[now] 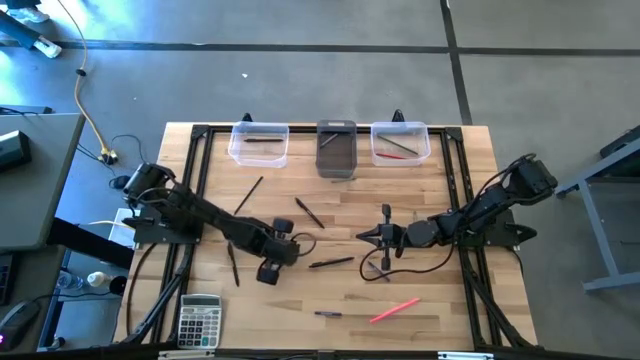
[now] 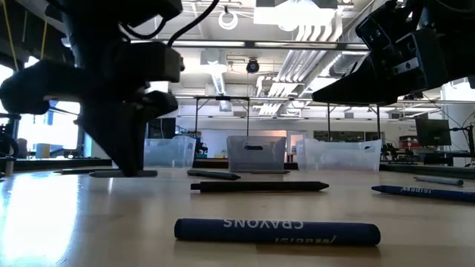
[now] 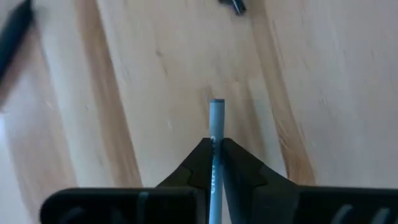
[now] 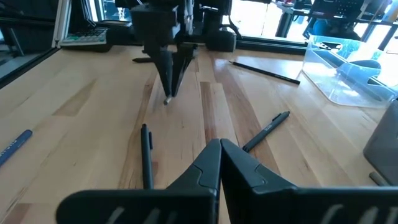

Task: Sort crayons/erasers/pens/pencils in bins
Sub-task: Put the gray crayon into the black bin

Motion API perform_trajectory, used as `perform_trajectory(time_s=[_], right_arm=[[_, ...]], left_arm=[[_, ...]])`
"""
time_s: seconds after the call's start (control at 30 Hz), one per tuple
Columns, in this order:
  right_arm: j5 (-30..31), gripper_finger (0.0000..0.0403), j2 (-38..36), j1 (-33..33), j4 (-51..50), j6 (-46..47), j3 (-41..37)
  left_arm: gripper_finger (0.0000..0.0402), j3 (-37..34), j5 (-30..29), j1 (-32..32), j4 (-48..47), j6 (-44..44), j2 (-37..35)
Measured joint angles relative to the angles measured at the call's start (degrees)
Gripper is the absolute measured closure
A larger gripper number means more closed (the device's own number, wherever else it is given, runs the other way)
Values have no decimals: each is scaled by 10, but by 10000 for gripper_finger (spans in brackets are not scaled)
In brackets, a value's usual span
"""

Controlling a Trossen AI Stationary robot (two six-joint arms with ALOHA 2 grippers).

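Observation:
My left gripper point(image 1: 269, 270) hangs over the table's near middle, shut on a thin grey-blue stick point(image 3: 216, 118). It also shows in the right wrist view point(image 4: 168, 92) and in the low view point(image 2: 122, 159). My right gripper point(image 4: 219, 144) is shut and empty, hovering right of centre point(image 1: 363, 237). Three bins stand along the far edge: clear point(image 1: 258, 143), dark point(image 1: 336, 150) and clear point(image 1: 400, 142). Loose sticks lie flat on the wood: black pens point(image 1: 331, 263) point(image 1: 308, 212), a dark pencil point(image 1: 248, 195), a blue crayon point(image 2: 276, 231) and a pink stick point(image 1: 395, 311). My left gripper pinches the grey-blue stick between its two fingertips point(image 3: 202, 155). The stick lies crosswise to the fingers, and its free end point(image 3: 216, 103) sticks out past them. The fingers point down from above point(image 4: 163, 68). The stick's tip point(image 4: 166, 99) is close over the wood; whether it touches, I cannot tell.
A grey calculator point(image 1: 199, 320) lies at the near left corner. A black pen point(image 1: 233, 265) lies left of my left gripper. The left clear bin holds a dark stick point(image 1: 262, 140); the right clear bin holds a red one point(image 1: 398, 148). Black frame rails point(image 1: 196, 170) run along both sides.

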Motion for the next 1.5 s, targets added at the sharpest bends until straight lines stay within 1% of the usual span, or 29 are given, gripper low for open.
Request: perform_trajectory(time_s=[0.2,0.27,0.37,0.47,0.57,0.63,0.7,0.8,0.9,0.97,1.07,1.2,1.3,1.5], right_arm=[[0,403,0,0,-1,0,0],[0,403,0,0,-1,0,0],[0,403,0,0,-3,0,0],[0,403,0,0,-7,1,0],[0,403,0,0,-8,1,0],[0,403,0,0,-7,0,0],[0,403,0,0,-4,0,0],[0,403,0,0,-3,0,0],[0,403,0,0,-4,0,0],[0,403,0,0,-4,0,0],[1,403,0,0,-4,0,0],[1,403,0,0,-5,0,0],[1,403,0,0,-5,0,0],[1,403,0,0,-6,0,0]], left_arm=[[391,34,-1,21,-30,5,-16],[391,46,-2,29,-24,10,-25],[391,59,-16,48,-31,11,-50],[391,66,-47,78,-21,15,-84],[391,66,-69,122,25,20,-115],[391,68,-72,159,82,30,-128],[391,67,-63,198,127,49,-133],[391,67,-25,260,209,72,-127],[392,72,10,320,273,80,-101],[392,89,29,357,277,79,-76],[392,133,56,398,281,76,-22],[392,202,80,433,264,75,60],[392,257,95,456,230,75,118],[392,340,96,487,173,73,207]])
